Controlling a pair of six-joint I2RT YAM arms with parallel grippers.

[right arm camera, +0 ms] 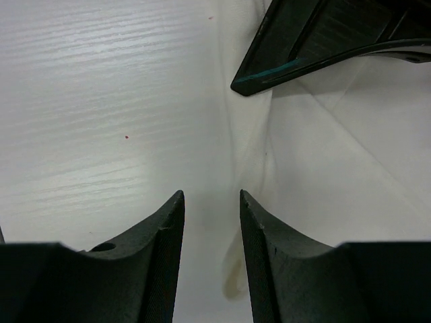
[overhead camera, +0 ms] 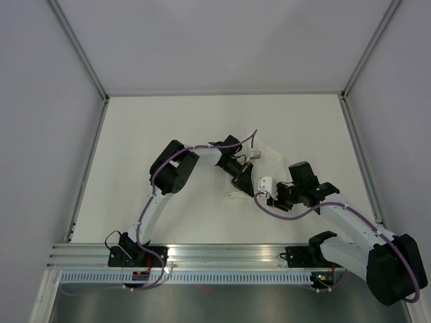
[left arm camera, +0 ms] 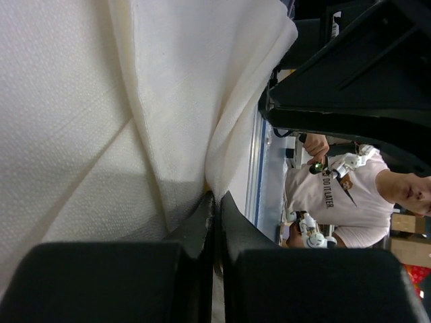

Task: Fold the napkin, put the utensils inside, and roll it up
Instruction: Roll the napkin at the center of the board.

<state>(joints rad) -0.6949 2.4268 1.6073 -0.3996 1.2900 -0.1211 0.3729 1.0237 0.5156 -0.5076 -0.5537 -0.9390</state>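
Pale tabletop (overhead camera: 168, 148), napkin (left arm camera: 188, 101) edges indistinct

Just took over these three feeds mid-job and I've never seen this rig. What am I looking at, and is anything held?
Two robot arms are bolted at the near edge of a white table. The wide picture looks down from above and behind them; the other two come from a camera on each wrist. The left gripper is shut, pinching a fold of the white napkin. The right gripper is open and empty, near the napkin's edge. I can make out no utensils.
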